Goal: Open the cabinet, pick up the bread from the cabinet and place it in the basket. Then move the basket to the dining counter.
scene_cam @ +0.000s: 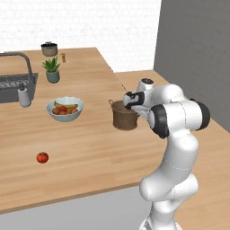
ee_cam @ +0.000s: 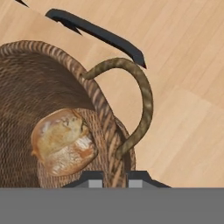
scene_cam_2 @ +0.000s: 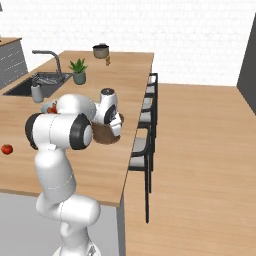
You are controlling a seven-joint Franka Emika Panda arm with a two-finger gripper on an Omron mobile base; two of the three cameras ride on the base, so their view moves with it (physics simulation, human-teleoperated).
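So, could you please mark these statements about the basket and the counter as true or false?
1. The bread lies inside the basket. True.
2. The tool is wide open above the basket. False: its fingers are shut on the basket's wall at the rim, next to a loop handle.
3. The basket stands on the dining counter. True.
4. The fruit bowl is stacked inside the basket. False: it stands apart, further toward the sink.
5. A tomato lies on the counter. True.
6. The potted plant has tipped over. False: it stands upright.
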